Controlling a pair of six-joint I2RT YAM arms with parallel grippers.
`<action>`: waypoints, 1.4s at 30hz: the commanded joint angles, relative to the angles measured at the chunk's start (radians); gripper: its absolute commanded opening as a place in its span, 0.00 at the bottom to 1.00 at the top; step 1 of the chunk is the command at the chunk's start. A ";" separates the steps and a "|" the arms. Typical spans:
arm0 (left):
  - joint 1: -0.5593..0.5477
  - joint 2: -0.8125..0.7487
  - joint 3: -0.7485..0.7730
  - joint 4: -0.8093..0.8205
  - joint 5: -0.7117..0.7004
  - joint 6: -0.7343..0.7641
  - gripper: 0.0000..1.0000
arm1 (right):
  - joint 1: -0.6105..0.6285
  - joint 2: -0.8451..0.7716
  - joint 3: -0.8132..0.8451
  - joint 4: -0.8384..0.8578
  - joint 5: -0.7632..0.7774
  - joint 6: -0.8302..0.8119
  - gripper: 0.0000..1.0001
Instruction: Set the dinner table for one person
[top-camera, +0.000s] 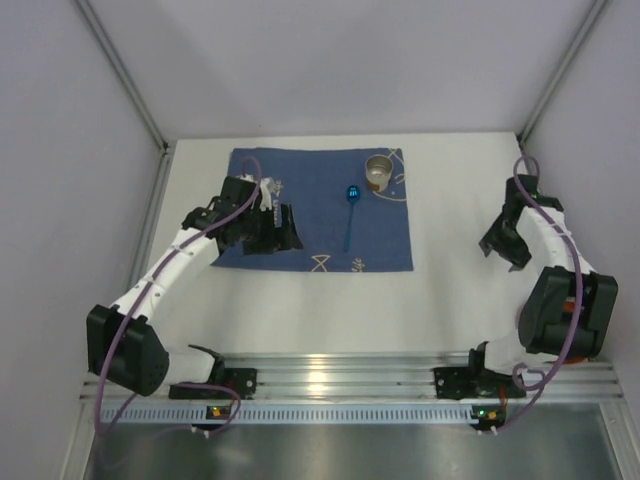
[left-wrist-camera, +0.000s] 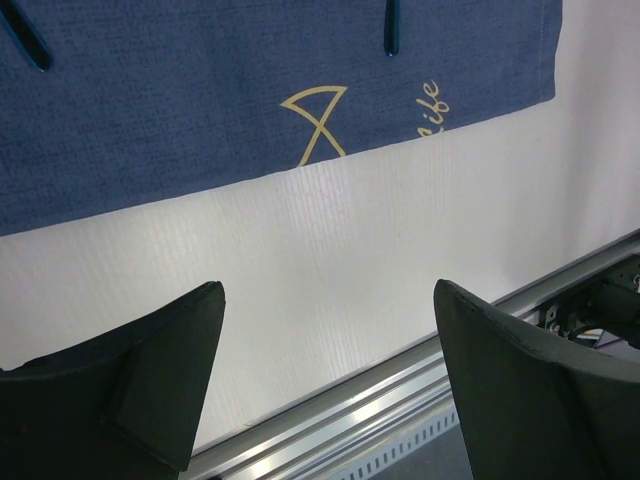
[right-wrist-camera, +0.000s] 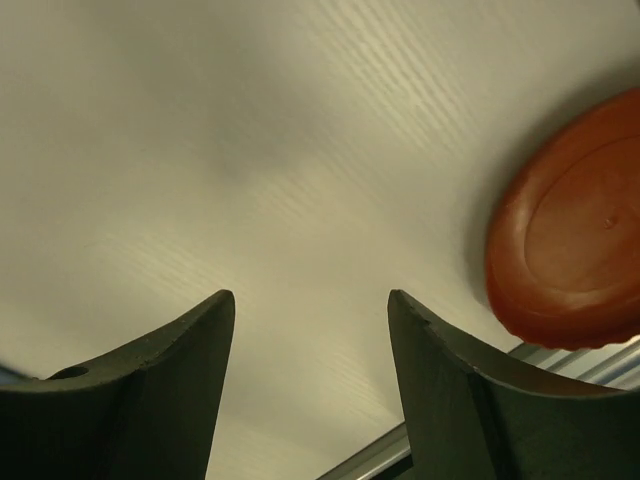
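The table (top-camera: 300, 300) fills the work area before both arms and carries a blue mat (top-camera: 300, 190) in its far middle, with a metal cup (top-camera: 378, 172) and a blue spoon (top-camera: 350, 212) on the cloth. The right end effector (right-wrist-camera: 310, 297) is released and empty. A red plate (right-wrist-camera: 570, 225) lies just beside it on the bare table, so I judge that a grasp on its low rim can slip or push it toward the near rail. The left end effector (left-wrist-camera: 328, 290), also released and empty, hangs at the left part of the mat, and a careless descent can drag the cloth. The top view hides the plate behind the right arm. In the left wrist view two dark handles are cut off at the upper edge, and I cannot tell what the left one is.
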 joint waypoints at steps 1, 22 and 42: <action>-0.014 0.018 0.063 0.043 0.037 0.004 0.90 | -0.124 -0.062 -0.031 -0.004 0.021 -0.030 0.63; -0.015 0.058 0.151 -0.035 0.006 0.008 0.89 | -0.491 0.084 -0.240 0.168 -0.088 -0.081 0.47; -0.014 -0.003 0.189 -0.109 -0.107 0.001 0.89 | -0.063 0.174 0.468 -0.045 0.025 0.009 0.00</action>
